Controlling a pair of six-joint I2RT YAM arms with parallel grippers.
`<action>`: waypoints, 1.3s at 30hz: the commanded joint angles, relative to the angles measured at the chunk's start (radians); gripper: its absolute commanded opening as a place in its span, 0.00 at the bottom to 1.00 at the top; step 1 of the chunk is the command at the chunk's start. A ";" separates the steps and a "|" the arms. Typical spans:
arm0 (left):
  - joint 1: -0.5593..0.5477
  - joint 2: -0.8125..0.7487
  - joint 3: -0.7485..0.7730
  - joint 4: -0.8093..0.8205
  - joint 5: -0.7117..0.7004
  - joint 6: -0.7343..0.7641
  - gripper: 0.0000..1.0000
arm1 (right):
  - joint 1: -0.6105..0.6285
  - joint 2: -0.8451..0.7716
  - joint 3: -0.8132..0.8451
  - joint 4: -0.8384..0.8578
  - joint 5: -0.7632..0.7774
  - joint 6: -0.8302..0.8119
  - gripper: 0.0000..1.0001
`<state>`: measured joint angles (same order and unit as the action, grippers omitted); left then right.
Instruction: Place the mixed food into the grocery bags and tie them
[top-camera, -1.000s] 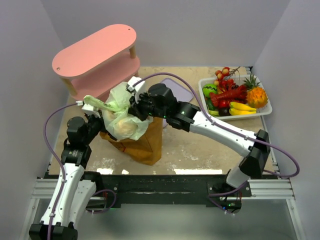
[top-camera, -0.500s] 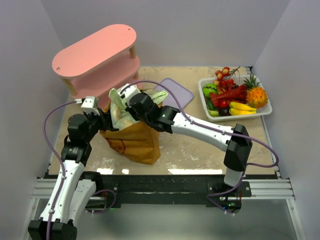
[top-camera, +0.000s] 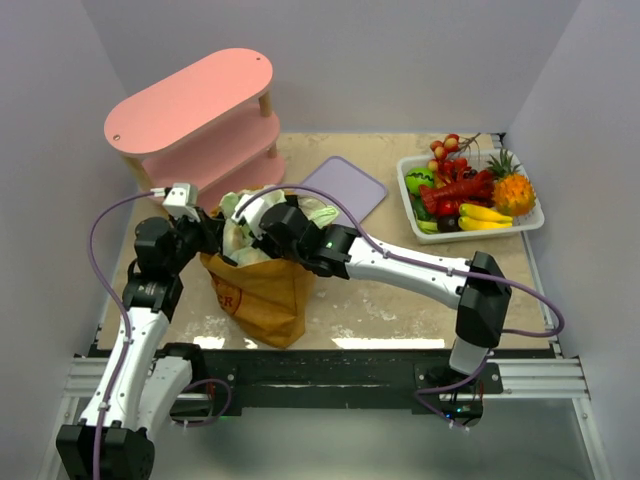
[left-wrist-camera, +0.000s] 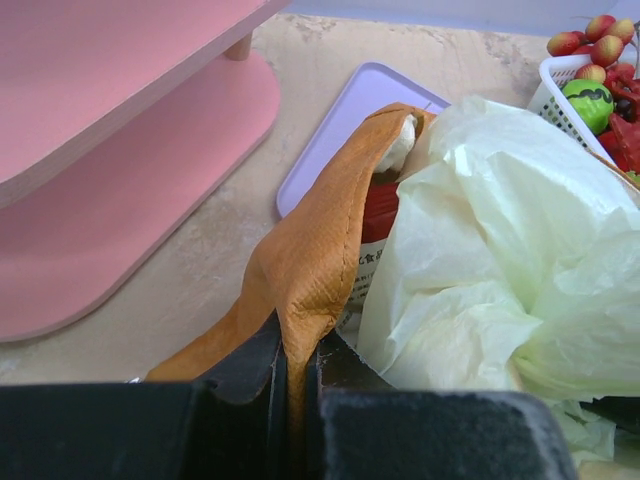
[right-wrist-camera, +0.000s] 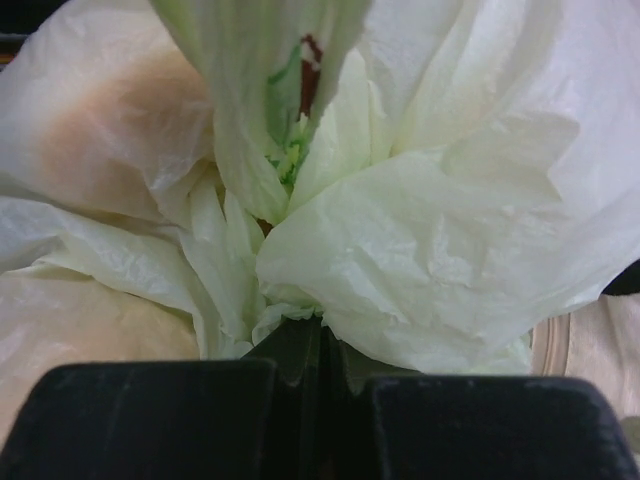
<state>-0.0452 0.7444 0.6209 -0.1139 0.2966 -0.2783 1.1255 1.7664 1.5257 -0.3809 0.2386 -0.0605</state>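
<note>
1. Paper bag (left-wrist-camera: 310, 250) stands upright on the table (top-camera: 400, 290), front-left part, close to the left arm. Its mouth is up and it has a red round print on the side.
2. Left gripper (left-wrist-camera: 295, 375) is at the bag's left top edge. Its fingers are pressed together on a fold of the brown rim, and the paper rises straight out from between them, so it is pinching the paper bag.
3. Plastic bag (right-wrist-camera: 430, 260), pale green and crinkly, sits inside the paper bag's mouth and sticks out above the rim, just right of the left gripper.
4. Right gripper (right-wrist-camera: 320, 335) is directly over the bag's mouth, reaching in from the right side. Its fingers are closed w/ gathered plastic folds running into the line between them, so it is pinching the plastic bag.
5. A brownish shape shows through the plastic at upper left in the right wrist view; cannot tell what it is.
6. Red packet (left-wrist-camera: 380, 215) is inside the paper bag, btw. the brown wall and the plastic.
7. Around: pink shelf (top-camera: 190, 100) behind-left, purple board (top-camera: 345, 185) behind the bag, white basket (top-camera: 487, 232) w/ toy fruit far right, well apart.
</note>
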 joint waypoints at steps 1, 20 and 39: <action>0.028 -0.045 0.030 0.305 0.062 -0.018 0.00 | 0.053 0.142 -0.039 -0.308 -0.378 -0.034 0.00; 0.030 -0.089 -0.009 0.286 0.101 0.062 0.00 | 0.002 -0.093 0.100 -0.329 -0.382 0.053 0.83; 0.028 -0.089 -0.024 0.341 0.256 0.068 0.00 | -0.398 -0.271 -0.044 -0.231 -0.262 0.180 0.80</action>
<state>-0.0162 0.6769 0.5625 0.0082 0.5026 -0.2226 0.7677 1.4380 1.5307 -0.6334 -0.0513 0.0853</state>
